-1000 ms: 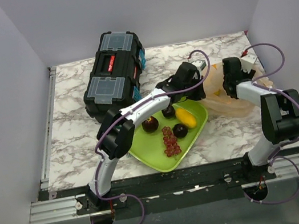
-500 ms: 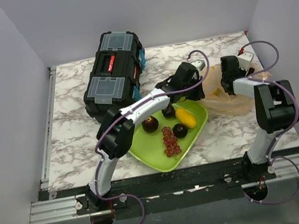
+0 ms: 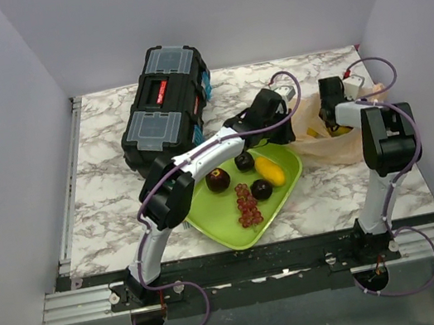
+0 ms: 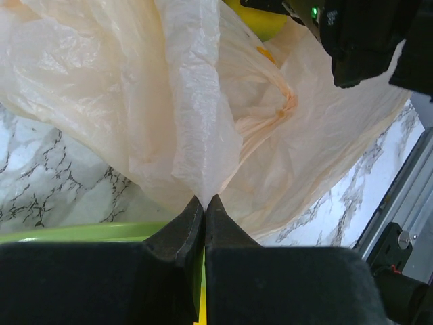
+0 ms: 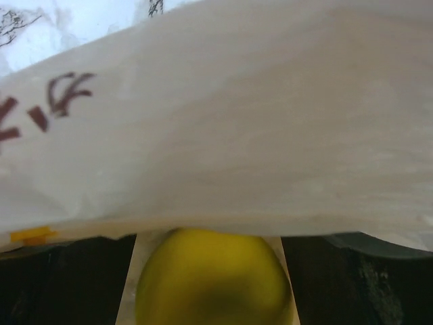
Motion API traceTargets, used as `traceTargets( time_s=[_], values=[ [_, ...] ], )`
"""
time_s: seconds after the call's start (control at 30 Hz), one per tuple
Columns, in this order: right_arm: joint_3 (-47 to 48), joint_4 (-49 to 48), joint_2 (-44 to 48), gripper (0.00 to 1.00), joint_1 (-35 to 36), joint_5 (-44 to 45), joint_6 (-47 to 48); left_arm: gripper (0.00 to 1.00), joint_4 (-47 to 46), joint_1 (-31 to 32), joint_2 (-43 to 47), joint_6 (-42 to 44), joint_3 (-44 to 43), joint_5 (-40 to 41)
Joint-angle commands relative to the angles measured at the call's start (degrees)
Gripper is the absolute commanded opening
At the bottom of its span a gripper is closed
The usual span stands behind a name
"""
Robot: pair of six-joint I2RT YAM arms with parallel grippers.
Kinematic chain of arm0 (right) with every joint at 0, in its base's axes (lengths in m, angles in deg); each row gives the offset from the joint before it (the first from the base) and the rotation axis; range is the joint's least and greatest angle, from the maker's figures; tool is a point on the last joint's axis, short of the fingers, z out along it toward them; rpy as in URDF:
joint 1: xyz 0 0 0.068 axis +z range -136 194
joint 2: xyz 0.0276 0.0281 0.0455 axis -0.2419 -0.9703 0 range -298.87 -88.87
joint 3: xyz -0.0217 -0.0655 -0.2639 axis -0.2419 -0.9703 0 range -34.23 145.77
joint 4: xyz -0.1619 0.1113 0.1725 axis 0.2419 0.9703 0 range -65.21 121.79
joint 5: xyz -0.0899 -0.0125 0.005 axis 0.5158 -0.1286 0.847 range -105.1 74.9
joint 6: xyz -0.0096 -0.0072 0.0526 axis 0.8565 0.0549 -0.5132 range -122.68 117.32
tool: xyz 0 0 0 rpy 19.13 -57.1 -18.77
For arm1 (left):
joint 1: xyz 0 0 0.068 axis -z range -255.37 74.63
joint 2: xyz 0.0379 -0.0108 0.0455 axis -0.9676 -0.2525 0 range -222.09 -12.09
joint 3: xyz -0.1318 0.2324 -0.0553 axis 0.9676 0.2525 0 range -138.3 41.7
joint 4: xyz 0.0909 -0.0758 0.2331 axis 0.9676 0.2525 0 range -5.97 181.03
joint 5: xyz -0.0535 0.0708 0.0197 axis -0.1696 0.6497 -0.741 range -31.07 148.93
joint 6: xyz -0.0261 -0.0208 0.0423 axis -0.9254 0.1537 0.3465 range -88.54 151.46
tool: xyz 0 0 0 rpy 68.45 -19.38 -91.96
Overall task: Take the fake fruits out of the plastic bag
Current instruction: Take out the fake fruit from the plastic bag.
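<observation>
Plastic bag [image 4: 223,122] pinched by left jaws (yellow fruit [image 5: 213,277] inside)

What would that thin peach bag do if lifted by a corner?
Probably floppy: the plastic bag bunches into crinkled folds where the left claw pinches it. Likely very light, since its film is thin and translucent. It may sag shut around the yellow fruit inside.
</observation>
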State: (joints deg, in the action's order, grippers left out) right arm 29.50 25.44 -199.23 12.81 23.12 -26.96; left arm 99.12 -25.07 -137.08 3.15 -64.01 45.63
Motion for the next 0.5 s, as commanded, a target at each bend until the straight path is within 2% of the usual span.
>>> traceTargets(
  time_s=[0.0, 0.13, 0.17, 0.23, 0.33, 0.47],
  values=[
    [5.3, 11.6, -4.0, 0.83, -0.6, -1.6, -4.1, 0.00, -0.3, -0.3, -1.1, 0.4, 0.1, -1.6],
    [3.9, 10.4, -4.2, 0.77, -0.6, -2.2, -3.2, 0.00, -0.4, -0.3, -1.1, 0.5, 0.2, -1.5],
    [4.1, 10.7, -3.9, 0.72, -0.6, -2.6, -3.2, 0.00, -0.5, -0.3, -1.1, 0.5, 0.2, -1.5],
    [4.2, 11.4, -2.0, 0.51, -0.6, -3.7, -3.1, 0.00, -0.5, -0.3, -1.1, 0.5, 0.2, -1.4],
    [4.1, 14.4, 2.4, 0.40, -0.6, -6.7, -5.1, 0.00, -0.3, -0.3, -1.4, 0.5, 0.0, -1.3],
    [1.7, 20.3, 10.7, 0.37, -0.6, -14.5, -8.9, 0.00, -0.1, -0.6, -1.3, 0.7, -0.1, -0.9]
  ],
)
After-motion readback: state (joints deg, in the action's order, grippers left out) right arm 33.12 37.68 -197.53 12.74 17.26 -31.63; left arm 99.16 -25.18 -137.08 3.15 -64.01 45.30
